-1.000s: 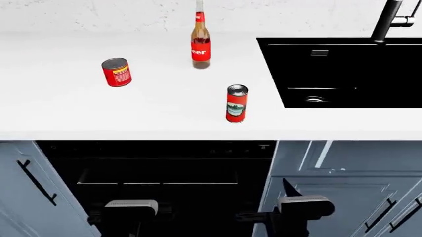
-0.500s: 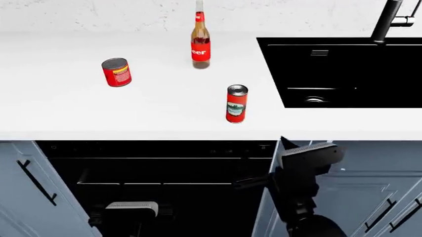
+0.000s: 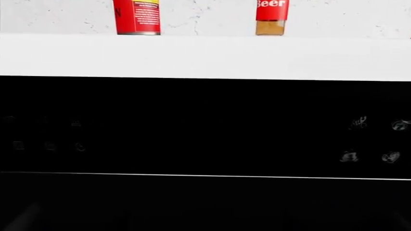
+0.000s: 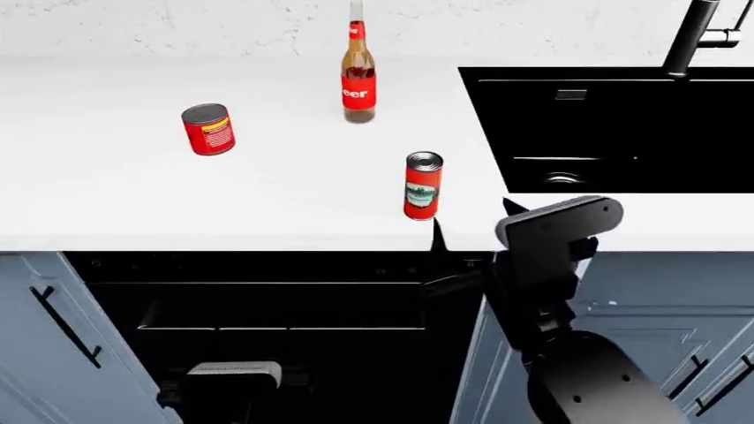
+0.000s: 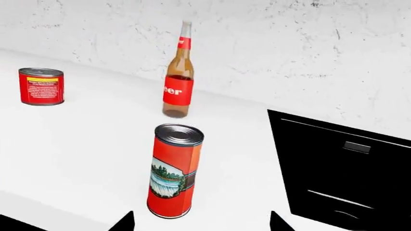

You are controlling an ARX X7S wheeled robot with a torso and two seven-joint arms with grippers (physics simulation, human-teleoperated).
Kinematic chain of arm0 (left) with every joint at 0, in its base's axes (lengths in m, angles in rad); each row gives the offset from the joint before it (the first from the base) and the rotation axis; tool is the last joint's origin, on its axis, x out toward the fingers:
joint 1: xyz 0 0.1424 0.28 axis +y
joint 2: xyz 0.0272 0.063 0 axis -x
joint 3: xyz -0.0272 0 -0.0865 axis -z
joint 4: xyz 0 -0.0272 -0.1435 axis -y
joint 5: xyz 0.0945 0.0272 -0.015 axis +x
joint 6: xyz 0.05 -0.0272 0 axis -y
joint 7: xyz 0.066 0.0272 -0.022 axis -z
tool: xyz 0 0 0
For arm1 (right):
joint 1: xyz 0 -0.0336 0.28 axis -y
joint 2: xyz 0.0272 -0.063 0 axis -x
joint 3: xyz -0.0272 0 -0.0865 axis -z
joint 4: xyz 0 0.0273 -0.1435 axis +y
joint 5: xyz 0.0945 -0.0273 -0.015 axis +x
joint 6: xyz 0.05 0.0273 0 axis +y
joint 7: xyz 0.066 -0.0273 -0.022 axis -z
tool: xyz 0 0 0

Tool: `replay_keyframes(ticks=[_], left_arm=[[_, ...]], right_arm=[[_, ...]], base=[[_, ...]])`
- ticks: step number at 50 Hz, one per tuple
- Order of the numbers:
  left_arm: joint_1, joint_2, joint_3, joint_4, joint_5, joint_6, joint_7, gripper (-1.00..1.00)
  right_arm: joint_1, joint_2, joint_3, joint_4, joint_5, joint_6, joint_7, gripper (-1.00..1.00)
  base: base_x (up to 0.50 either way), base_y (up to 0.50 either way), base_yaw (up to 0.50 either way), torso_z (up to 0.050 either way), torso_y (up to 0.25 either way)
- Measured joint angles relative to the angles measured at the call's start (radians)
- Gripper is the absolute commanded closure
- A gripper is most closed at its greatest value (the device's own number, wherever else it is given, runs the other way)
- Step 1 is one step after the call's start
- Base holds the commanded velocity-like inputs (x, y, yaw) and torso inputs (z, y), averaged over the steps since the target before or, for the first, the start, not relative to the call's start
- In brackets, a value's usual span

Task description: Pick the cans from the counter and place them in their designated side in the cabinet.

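The taller can (image 4: 423, 185) stands upright on the white counter (image 4: 141, 194) near its front edge, left of the sink. It fills the middle of the right wrist view (image 5: 174, 169). The squatter can (image 4: 208, 129) with the yellow stripe stands far left; it also shows in the right wrist view (image 5: 41, 86) and the left wrist view (image 3: 136, 17). My right gripper (image 4: 471, 221) is open at the counter's front edge, just right of and in front of the taller can, apart from it; its tips frame the can's base in the right wrist view (image 5: 201, 225). My left gripper (image 4: 233, 375) is low before the black oven front, its fingers hidden.
A brown beer bottle (image 4: 358, 79) stands at the back, behind the taller can. The black sink (image 4: 613, 124) and tap (image 4: 695, 35) lie to the right. Under the counter is a black oven front between grey-blue doors (image 4: 48, 344).
My right arm has risen from low in front of the cabinet to the counter's front edge, close to the taller can. The left arm and the cans have not moved.
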Motion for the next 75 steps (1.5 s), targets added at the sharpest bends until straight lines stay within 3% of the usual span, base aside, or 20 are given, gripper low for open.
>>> replay_keyframes(ticks=[75], left_arm=[[-0.013,-0.033,0.021,-0.010,-0.053,0.022,-0.050,-1.00]], right_arm=[[0.234,-0.113,-0.018,0.455,0.098,-0.165,-0.091,-1.00]], base=[[0.00,0.00,0.00,0.000,0.000]])
